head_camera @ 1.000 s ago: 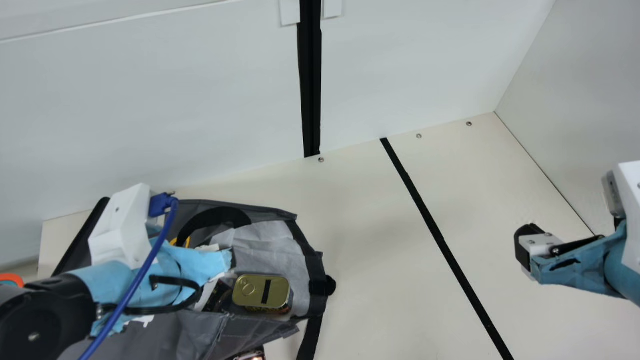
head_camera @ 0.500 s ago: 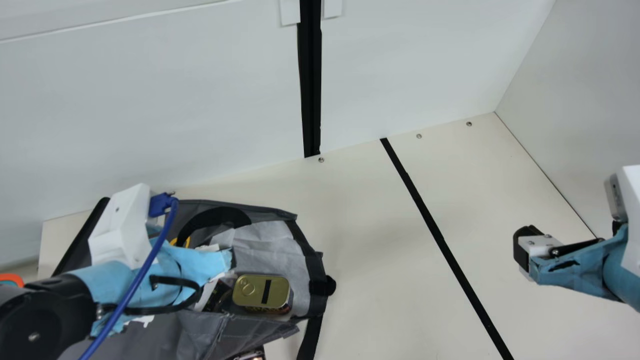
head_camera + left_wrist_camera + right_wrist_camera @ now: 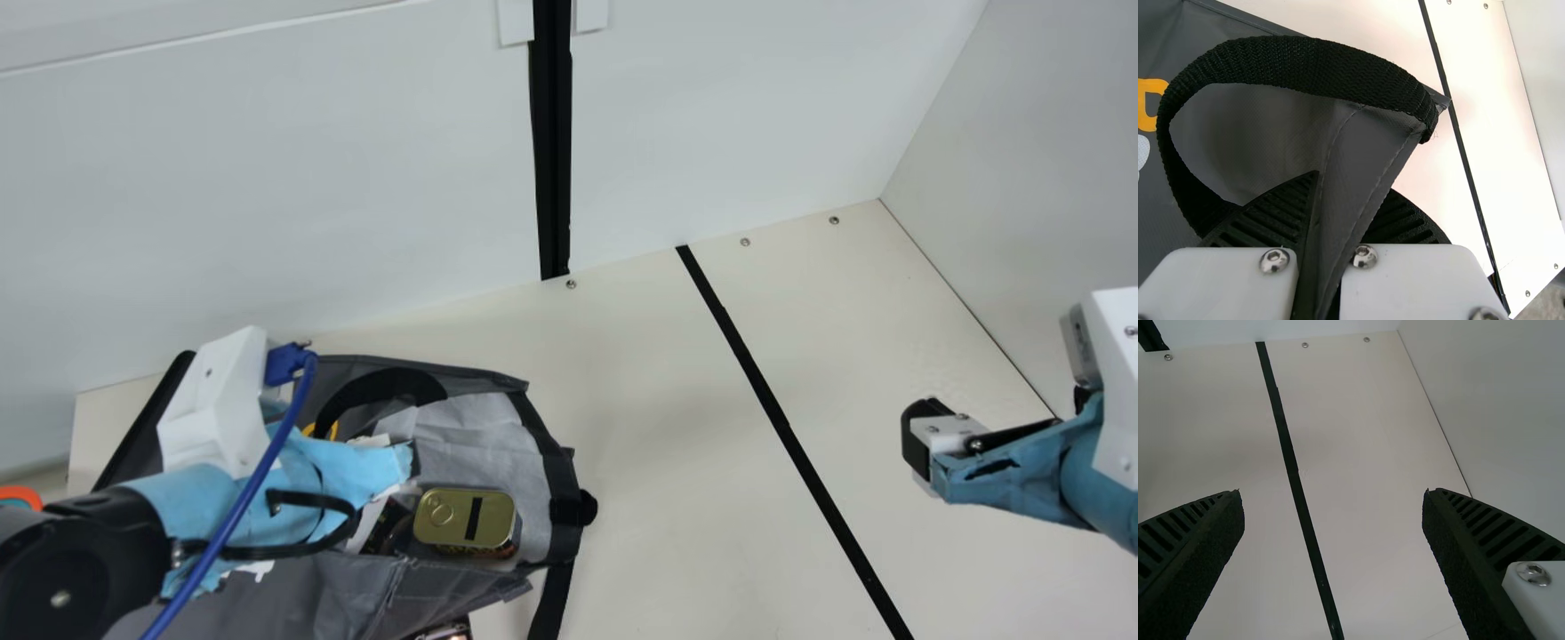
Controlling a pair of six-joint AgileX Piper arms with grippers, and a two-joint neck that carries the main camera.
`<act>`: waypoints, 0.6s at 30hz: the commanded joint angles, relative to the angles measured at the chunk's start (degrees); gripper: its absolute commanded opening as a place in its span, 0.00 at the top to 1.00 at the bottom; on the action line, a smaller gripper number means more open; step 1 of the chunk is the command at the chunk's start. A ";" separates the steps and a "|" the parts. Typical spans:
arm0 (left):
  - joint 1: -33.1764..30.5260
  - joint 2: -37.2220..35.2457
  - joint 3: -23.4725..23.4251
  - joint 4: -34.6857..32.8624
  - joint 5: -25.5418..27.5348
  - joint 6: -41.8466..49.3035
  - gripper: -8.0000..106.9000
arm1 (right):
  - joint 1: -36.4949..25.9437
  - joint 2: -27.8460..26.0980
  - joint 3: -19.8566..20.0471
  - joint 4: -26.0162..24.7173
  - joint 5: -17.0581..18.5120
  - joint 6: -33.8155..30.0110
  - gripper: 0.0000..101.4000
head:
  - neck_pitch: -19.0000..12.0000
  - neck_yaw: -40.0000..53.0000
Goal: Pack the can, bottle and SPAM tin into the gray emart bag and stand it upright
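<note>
Over the bag (image 3: 356, 582) — left gripper (image 3: 364, 471) slanted, pinching its wall (image 3: 1355, 173).

Open worktop (image 3: 676, 444) stretches between the gray bag (image 3: 267, 604) and the right gripper (image 3: 923, 440), wide enough for a gripper to pass. Over the bag, the left arm (image 3: 191, 502), its blue cable (image 3: 258, 484) and a looped black handle (image 3: 391, 384) obstruct; white panels (image 3: 267, 196) bound the far edge.

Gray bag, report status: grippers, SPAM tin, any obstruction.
Left gripper shut on the gray bag, at its edge. Right gripper open, nothing held. SPAM tin inside, lid showing. Left arm partly blocks the main view of the opening.
</note>
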 commanded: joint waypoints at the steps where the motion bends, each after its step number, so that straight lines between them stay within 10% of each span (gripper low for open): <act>1: 0.00 0.00 0.00 0.00 0.00 0.00 1.00 | 0.52 0.48 -0.27 0.20 0.02 -0.36 0.06 | -1.39 -0.14; 18: 0.00 0.00 0.00 0.00 0.00 0.00 1.00 | 5.80 5.56 -1.22 3.89 0.02 -5.11 0.06 | -1.39 -0.14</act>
